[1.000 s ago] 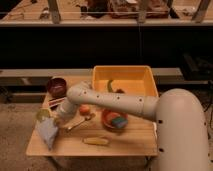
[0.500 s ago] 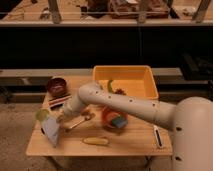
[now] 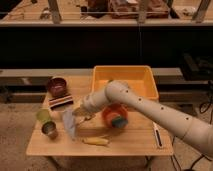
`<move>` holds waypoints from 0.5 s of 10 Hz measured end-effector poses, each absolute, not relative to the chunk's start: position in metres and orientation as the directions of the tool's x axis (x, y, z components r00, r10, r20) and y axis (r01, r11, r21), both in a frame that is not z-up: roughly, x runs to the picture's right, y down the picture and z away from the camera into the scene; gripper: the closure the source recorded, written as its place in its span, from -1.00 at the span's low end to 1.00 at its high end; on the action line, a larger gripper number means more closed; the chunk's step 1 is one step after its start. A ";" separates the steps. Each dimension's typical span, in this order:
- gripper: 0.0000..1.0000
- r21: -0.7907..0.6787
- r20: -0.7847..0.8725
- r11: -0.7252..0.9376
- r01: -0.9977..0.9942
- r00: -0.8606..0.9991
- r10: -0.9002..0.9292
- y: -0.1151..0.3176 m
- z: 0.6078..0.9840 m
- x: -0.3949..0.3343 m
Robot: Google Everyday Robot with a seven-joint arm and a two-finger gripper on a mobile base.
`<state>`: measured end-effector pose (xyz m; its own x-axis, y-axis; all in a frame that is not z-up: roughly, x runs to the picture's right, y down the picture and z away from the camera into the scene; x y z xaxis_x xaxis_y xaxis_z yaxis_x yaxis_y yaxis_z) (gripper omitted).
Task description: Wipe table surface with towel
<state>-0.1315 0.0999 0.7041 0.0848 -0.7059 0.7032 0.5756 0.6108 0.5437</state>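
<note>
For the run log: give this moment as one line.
hand: shut on towel | place: over table surface, left of orange bowl

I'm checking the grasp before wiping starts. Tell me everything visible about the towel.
The towel is a pale grey-blue soft cloth, limp, narrowing to a point toward the table's front edge. It hangs over the left half of the table surface, just beside the green cup and metal cup. The gripper, at its upper corner, is shut on it; its lower tip hangs free above the wood.
</note>
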 end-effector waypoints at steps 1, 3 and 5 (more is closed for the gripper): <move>1.00 0.559 0.694 0.612 0.559 0.088 -0.714 0.097 0.701 -0.122; 1.00 0.561 0.682 0.547 0.621 0.028 -0.731 0.102 0.699 -0.123; 1.00 0.504 0.687 0.453 0.736 -0.024 -0.726 0.114 0.706 -0.140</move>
<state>-0.1398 0.1142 0.7062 -0.0236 -0.7261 0.6872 0.7356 0.4529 0.5038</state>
